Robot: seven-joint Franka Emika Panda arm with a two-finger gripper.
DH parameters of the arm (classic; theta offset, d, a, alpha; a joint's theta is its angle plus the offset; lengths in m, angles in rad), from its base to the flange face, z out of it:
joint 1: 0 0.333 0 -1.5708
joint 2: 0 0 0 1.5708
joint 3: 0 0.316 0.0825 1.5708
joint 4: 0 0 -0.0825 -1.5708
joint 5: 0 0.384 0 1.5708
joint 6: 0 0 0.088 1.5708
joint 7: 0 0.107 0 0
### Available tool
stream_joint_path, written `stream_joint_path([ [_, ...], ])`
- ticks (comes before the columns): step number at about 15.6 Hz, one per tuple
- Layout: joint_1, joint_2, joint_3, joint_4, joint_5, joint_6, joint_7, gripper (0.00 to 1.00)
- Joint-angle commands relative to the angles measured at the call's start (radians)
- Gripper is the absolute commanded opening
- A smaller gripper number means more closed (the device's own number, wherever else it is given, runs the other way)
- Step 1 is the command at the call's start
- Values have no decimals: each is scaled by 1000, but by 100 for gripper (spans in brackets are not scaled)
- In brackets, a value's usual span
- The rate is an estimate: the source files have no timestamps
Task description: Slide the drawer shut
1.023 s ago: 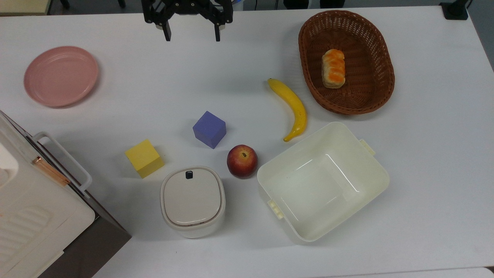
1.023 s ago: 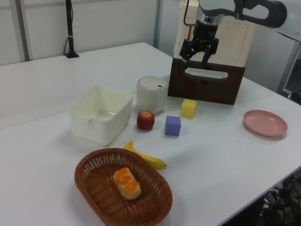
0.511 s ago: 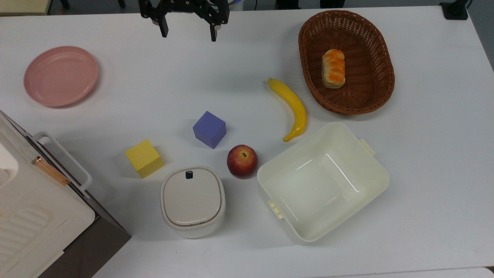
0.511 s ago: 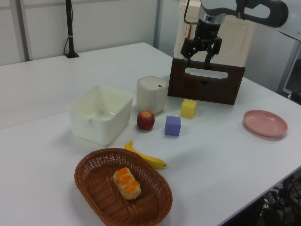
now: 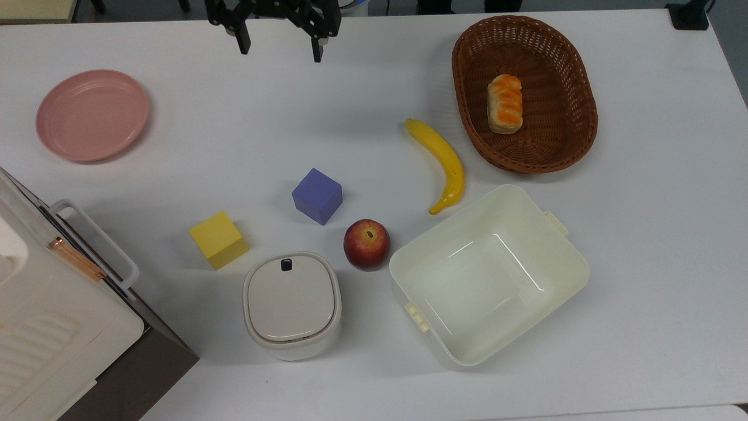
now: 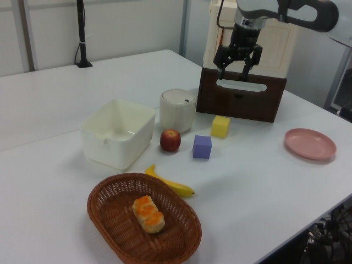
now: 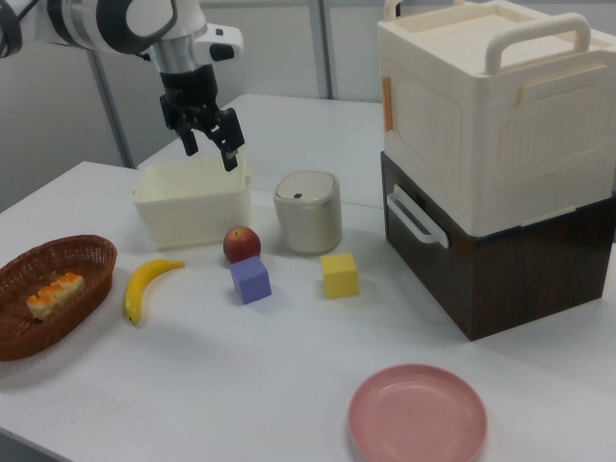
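end effector [image 5: 274, 48] hung at the top edge of the top view, fingers apart and gripping nothing, well clear of everything on the bench [image 5: 350, 88]. the drawer [image 7: 481, 274] sat at the right of the right view, a dark brown box under a cream case [image 7: 491, 106], with its white handle [image 7: 416, 218] facing the middle of the bench. its front looked flush with the dark body, so by my reading it was shut or very nearly so; i could not make out any gap.

if a last push was wanted, it would go best with the fingers set flat against the dark front just beside the handle, pressing square to the panel so the box does not skid or twist on the bench. a yellow cube [image 7: 340, 273] lay near the front, on the likely approach path.

the right view showed the drawer's front and side together, so how flush it sat could be judged there. the top view gave the handle [image 5: 96, 242] in plan at lower left, with the case hiding most of the box. the left view set the end effector [image 6: 238, 67] in line with the handle [image 6: 241, 86], though the top view placed them well apart.
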Motion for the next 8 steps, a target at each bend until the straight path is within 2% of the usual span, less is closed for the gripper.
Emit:
stream_joint_path([
  [1,-10,-39,-3,-33,52,-9,17,100],
  [8,-28,-36,37,-33,45,-18,58,100],
])
